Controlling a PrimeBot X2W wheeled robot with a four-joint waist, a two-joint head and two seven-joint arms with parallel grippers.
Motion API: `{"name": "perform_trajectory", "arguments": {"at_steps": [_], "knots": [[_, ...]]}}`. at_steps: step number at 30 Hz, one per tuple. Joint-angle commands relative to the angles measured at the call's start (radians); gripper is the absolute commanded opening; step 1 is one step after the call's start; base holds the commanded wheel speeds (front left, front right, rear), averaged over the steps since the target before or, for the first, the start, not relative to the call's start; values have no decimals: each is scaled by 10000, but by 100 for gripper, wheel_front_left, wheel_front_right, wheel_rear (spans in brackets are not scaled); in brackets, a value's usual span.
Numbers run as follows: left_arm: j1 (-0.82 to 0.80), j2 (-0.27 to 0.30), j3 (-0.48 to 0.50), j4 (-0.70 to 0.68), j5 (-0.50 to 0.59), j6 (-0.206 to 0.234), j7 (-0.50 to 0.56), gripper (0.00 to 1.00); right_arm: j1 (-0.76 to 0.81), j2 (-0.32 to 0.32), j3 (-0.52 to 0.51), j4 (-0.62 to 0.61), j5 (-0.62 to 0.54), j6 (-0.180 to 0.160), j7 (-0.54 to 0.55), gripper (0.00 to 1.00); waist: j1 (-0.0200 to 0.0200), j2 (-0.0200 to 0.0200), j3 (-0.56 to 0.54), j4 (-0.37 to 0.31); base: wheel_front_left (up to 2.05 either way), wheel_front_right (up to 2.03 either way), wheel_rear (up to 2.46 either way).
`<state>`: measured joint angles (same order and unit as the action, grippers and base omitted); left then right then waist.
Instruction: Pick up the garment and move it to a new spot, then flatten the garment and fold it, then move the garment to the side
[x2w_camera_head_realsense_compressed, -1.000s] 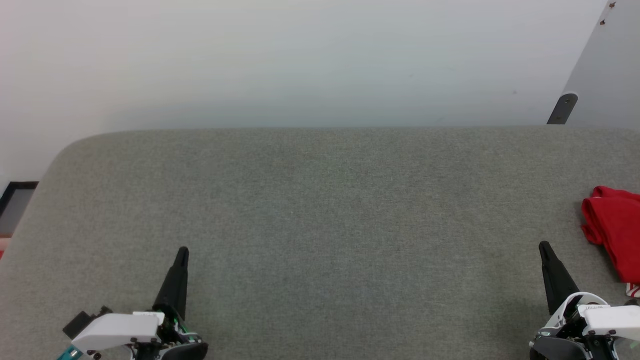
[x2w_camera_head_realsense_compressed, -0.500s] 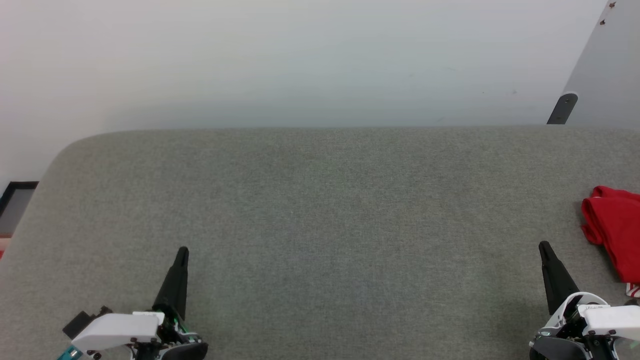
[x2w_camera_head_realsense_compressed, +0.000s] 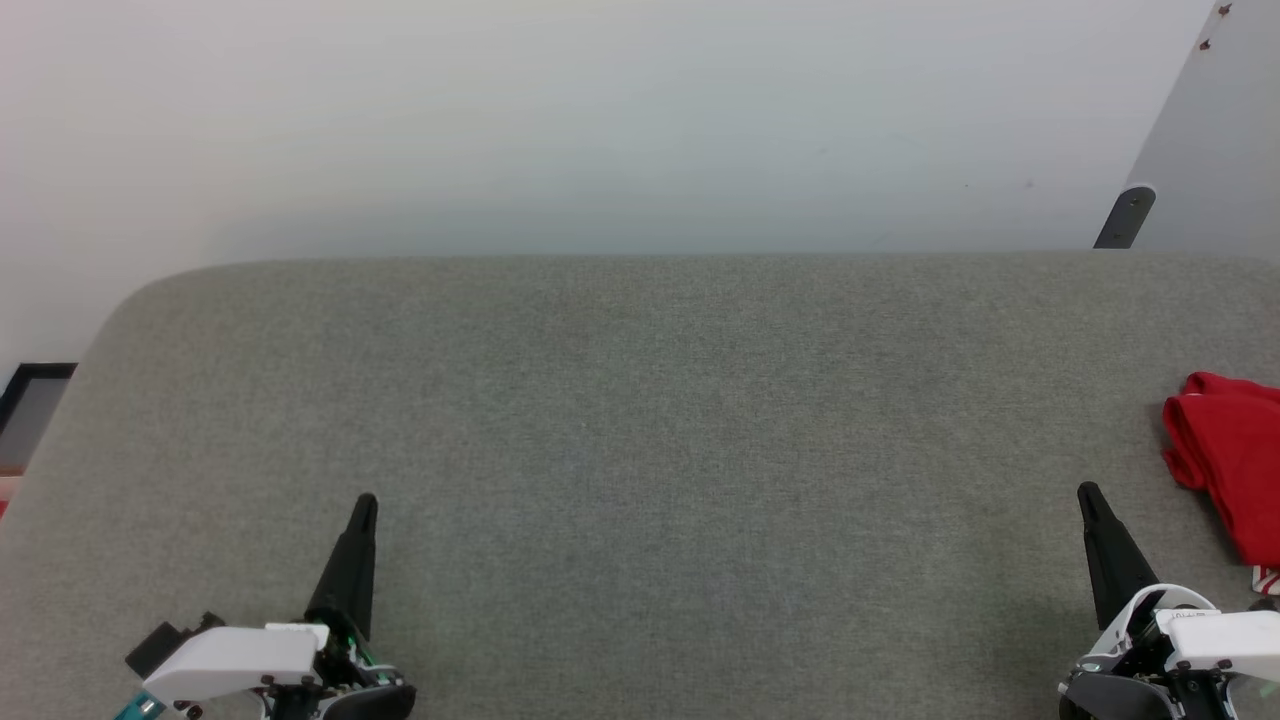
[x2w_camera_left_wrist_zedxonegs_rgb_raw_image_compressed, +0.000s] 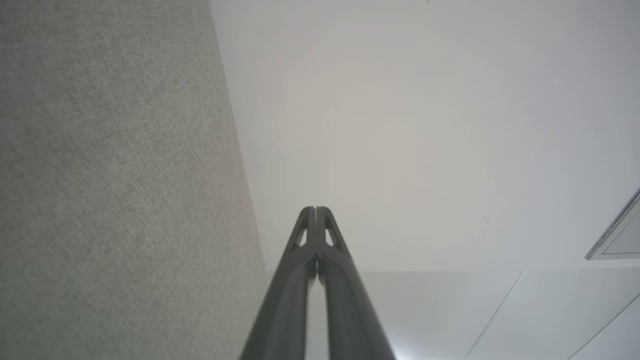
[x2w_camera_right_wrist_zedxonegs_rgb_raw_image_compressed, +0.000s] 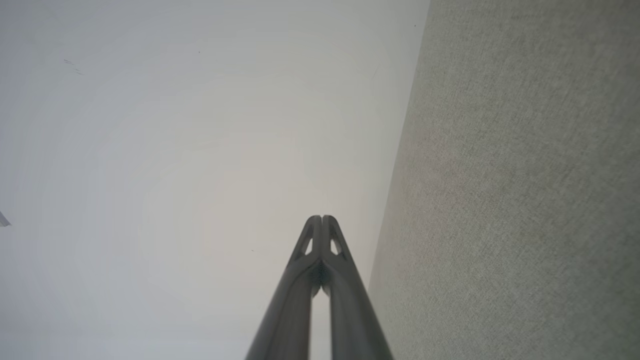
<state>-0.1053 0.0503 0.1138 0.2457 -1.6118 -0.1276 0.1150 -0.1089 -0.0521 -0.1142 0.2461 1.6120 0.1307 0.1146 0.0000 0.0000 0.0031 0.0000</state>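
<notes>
Nothing has moved against the earlier head frames: both arms and the garment (x2w_camera_head_realsense_compressed: 1225, 455) sit exactly where they were. left gripper (x2w_camera_head_realsense_compressed: 366, 503) is closed with nothing between its fingers, parked over the near-left part of the grey table (x2w_camera_head_realsense_compressed: 640, 400). Its wrist view confirms the two fingers meet at the tips. right gripper (x2w_camera_head_realsense_compressed: 1087, 492) is the same: closed, empty, over the table's near-right part. The garment lies at the table's far right side, near the right gripper but not touching it, and is cut off by the frame edge. It's a compact red bundle with doubled-over edges, and a bit of striped trim (x2w_camera_head_realsense_compressed: 1267, 579) pokes out at its near end. No print is visible, so I can't tell which face is up or how neat the folds are. It is not spread flat at the table's middle. Progress call is ambiguous: this fits a bunched shirt waiting at the table's side for pickup. It equally fits a folded shirt already set aside with the arms parked. The bundle looks lumpy rather than crisp, but too much is out of frame to settle it. In the late case nothing is left; in the early case pick, relocate, flatten, fold and set aside all remain.
</notes>
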Motion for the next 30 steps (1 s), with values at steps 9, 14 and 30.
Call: {"name": "perform_trajectory", "arguments": {"at_steps": [9,14,30], "knots": [[-101,-12,29,11,-14,-58,26,0,-34,38,1,2,19,0,10,0,0,0,0,0,0,0,0],[-101,-12,30,11,-13,-58,26,0,-34,38,1,2,19,0,10,0,0,0,0,0,0,0,0],[-100,-12,30,10,-11,-58,27,0,-34,38,2,1,20,0,9,0,0,0,0,0,0,0,0]]}}
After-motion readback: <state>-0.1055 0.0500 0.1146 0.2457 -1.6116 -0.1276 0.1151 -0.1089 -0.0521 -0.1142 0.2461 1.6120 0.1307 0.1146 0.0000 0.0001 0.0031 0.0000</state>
